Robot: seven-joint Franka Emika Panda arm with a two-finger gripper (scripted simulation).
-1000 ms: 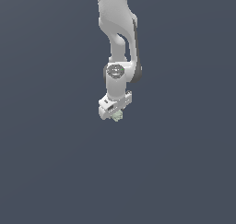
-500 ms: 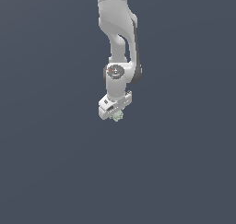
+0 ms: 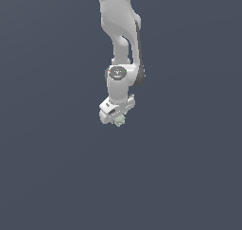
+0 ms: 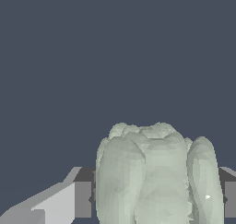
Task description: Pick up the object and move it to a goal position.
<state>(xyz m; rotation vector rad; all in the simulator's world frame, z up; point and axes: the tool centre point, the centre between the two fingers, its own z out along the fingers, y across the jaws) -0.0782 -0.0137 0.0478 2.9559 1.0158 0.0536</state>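
The object (image 3: 119, 121) is a small pale grey-green lobed piece, seen just under the white arm's hand in the exterior view. My gripper (image 3: 117, 120) is shut on it, the hand pointing down. In the wrist view the object (image 4: 154, 177) fills the space between the two fingers (image 4: 82, 199), its bumpy lobes bulging close to the camera. Only the edges of the fingers show on either side of it. The object hangs above the dark floor, not touching it.
A uniform dark grey-blue surface (image 3: 56, 167) lies all around. The white arm (image 3: 120, 44) comes down from the upper edge of the exterior view. No other objects or markers show.
The arm with the object in its gripper has shifted very slightly to the left in the exterior view. The grip has not changed.
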